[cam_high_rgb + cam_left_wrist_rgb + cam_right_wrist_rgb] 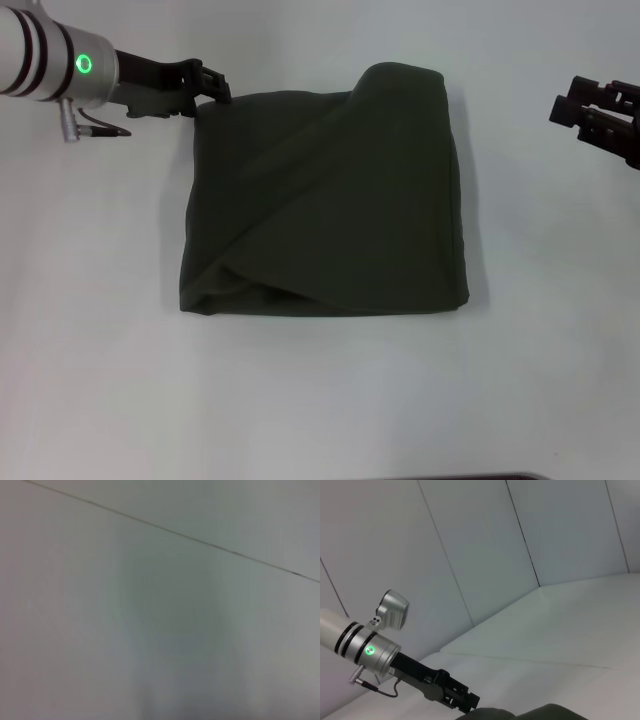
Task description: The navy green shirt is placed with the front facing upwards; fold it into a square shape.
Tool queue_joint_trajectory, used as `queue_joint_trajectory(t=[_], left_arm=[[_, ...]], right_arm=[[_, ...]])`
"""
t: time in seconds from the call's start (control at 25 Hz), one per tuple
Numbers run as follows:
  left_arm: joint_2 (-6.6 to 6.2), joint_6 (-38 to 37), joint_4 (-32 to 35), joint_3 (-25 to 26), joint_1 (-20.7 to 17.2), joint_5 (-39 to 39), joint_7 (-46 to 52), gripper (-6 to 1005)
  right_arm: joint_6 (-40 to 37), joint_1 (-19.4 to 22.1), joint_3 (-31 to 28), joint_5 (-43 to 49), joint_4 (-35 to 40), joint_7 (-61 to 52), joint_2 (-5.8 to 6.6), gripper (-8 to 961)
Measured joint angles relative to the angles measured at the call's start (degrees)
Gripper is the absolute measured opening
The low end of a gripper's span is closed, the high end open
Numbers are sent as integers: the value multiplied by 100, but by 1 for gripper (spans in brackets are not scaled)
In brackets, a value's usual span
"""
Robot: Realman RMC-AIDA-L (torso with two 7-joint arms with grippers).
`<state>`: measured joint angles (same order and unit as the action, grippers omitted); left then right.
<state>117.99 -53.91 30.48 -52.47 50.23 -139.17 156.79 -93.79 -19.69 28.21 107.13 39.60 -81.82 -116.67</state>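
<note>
Looking soft and floppy, the navy green shirt (325, 200) sits folded mid-table, best grabbed by an edge; left gripper (212, 88) touches its far-left corner, right gripper (590, 105) well apart, can't tell either claw's opening.

A bare test booth, lab-like: a plain white table (320, 400) stands enclosed by seamed pale wall panels (485, 545), nothing homely around.
</note>
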Motion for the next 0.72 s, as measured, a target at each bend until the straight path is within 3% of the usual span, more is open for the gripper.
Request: queue_joint_trajectory(t=[0.72], left_arm=[[179,-213,31,57,141,70,0,526]], right_arm=[[-14,14,-4,-1,-68,1,-2,495]])
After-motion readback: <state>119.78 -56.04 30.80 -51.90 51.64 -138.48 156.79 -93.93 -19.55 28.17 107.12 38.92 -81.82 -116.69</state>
